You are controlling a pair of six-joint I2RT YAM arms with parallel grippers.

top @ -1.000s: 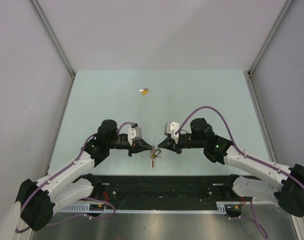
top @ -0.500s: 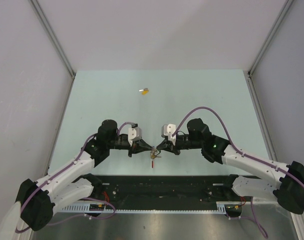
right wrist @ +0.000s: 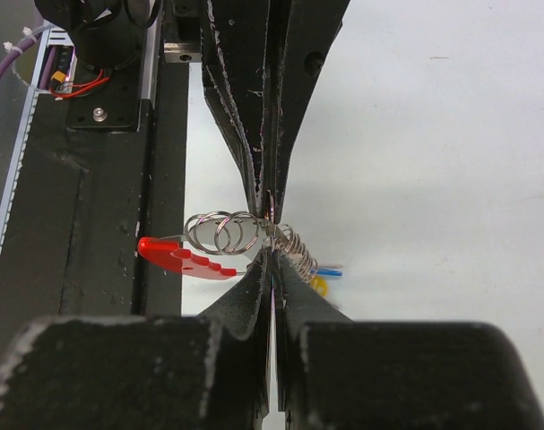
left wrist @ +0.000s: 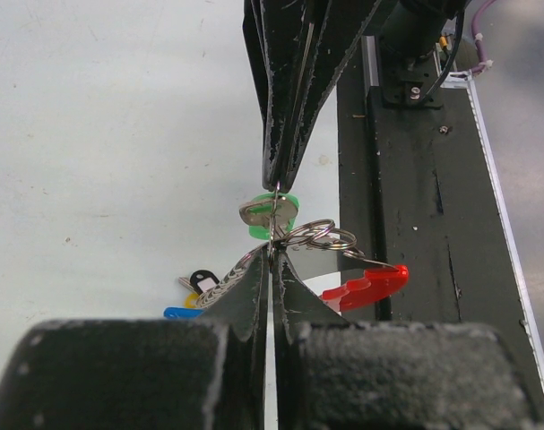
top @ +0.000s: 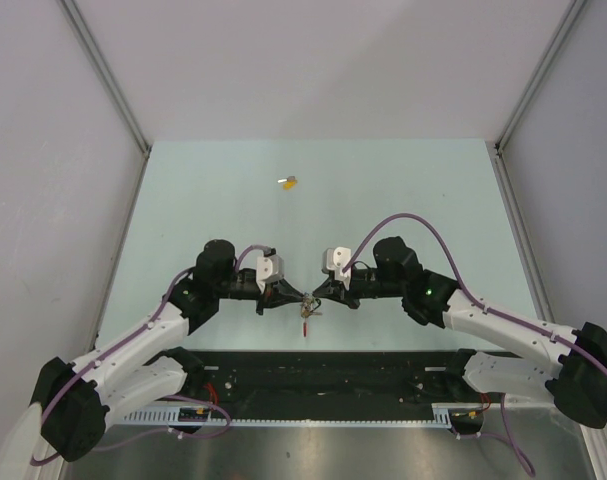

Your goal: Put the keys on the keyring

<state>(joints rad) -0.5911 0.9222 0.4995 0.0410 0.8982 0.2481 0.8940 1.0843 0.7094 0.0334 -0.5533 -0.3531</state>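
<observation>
The top camera looks down from above and behind the arm bases, far enough to take in the whole table. The left wrist camera sits close behind the left end effector, looking along it toward the right arm. The right wrist camera, behind the right end effector, faces the opposite way. All three views share the keyring, where the two meet.

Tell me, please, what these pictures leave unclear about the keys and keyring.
- Top view: the keyring is too small to read.
- Left wrist view: the right gripper overlaps the green-headed key, so whether it is threaded on the wire rings is unclear.
- Top view: the yellow-headed key is too small for detail.
</observation>
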